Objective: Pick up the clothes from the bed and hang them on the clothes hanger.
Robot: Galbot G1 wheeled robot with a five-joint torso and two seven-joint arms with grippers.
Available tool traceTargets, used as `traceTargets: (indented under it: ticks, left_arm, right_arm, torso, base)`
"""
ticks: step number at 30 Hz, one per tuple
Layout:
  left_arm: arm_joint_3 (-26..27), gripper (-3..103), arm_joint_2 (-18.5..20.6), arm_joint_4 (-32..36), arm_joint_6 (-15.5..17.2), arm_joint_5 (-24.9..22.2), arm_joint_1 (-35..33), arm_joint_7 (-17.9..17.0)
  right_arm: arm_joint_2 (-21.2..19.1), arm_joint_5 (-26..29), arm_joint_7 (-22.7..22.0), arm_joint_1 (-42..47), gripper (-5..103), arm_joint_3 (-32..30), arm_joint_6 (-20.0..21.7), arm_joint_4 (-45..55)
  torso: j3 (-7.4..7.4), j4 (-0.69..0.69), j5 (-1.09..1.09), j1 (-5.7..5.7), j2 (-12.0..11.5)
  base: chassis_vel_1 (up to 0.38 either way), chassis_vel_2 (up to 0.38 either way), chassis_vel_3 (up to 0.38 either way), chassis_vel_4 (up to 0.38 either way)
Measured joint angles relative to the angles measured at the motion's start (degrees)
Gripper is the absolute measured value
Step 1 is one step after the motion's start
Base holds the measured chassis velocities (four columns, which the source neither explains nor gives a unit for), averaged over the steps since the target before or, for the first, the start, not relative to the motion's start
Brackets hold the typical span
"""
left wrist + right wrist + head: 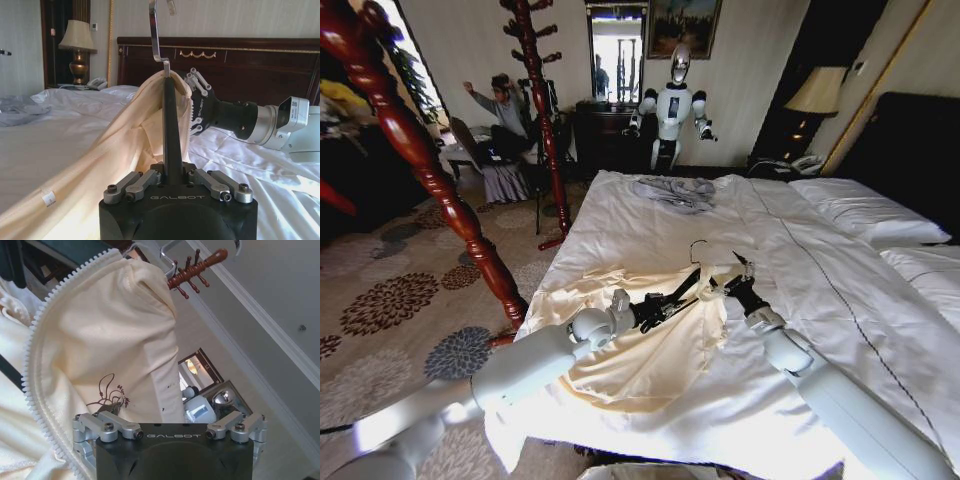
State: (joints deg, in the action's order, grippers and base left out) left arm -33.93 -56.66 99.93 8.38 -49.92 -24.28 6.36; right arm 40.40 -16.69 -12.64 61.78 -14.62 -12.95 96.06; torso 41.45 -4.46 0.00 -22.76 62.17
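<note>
step: we thread hanger [171,120] into zip-up top [650,350] | L gripper [175,181] clamped on hanger | R gripper [724,283] open beside zip-up top | next: ease fabric over shoulder

Wooden coat stand [415,150] close by bed's [840,290] left edge, crowding left arm's side. 2 grippers, left [672,298] and right [725,281], close together mid-bed, zip-up top [640,350] between. Grey garment [675,192] at far edge. Right half of duvet bare up to pillows [865,210].
</note>
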Motion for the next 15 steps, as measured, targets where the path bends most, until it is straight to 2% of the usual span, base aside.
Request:
traceTargets:
  ticks: [4,6,8,12,15]
  left_arm:
    - [0.11,17,0.27,0.41,0.12,-0.01,0.05,-0.02]
    - [0.15,17,0.53,0.68,0.16,-0.07,0.14,-0.04]
    - [0.15,17,0.71,0.8,0.17,-0.1,0.14,-0.04]
    - [0.27,17,1.51,1.21,0.17,-0.13,-0.1,-0.02]
    - [0.37,17,1.83,1.38,0.17,-0.13,-0.26,0.03]
  right_arm:
    - [0.0,-4.32,0.6,-0.69,101,-0.27,-2.23,-1.38]
    - [0.31,-7.69,0.85,-1.08,92,-0.78,-3.98,-2.49]
    - [0.44,-9.3,0.91,-1.22,92,-1.02,-4.77,-3.0]
    - [0.9,-14.51,1.07,-1.9,71,-1.77,-7.49,-4.56]
    - [1.15,-16.56,1.33,-2.35,65,-2.05,-8.72,-5.15]
  torso:
    - [0.0,0.0,0.0,0.0,0.0]
    - [0.0,0.0,0.0,0.0,0.0]
    - [0.0,0.0,0.0,0.0,0.0]
    - [0.0,0.0,0.0,0.0,0.0]
    - [0.0,0.01,0.0,0.0,0.0]
  base:
    - [0.0,0.0,0.0,0.0]
    - [0.0,0.0,0.0,0.0]
    - [0.0,0.0,0.0,0.0]
    - [0.0,0.0,0.0,0.0]
    - [0.0,0.0,0.0,0.0]
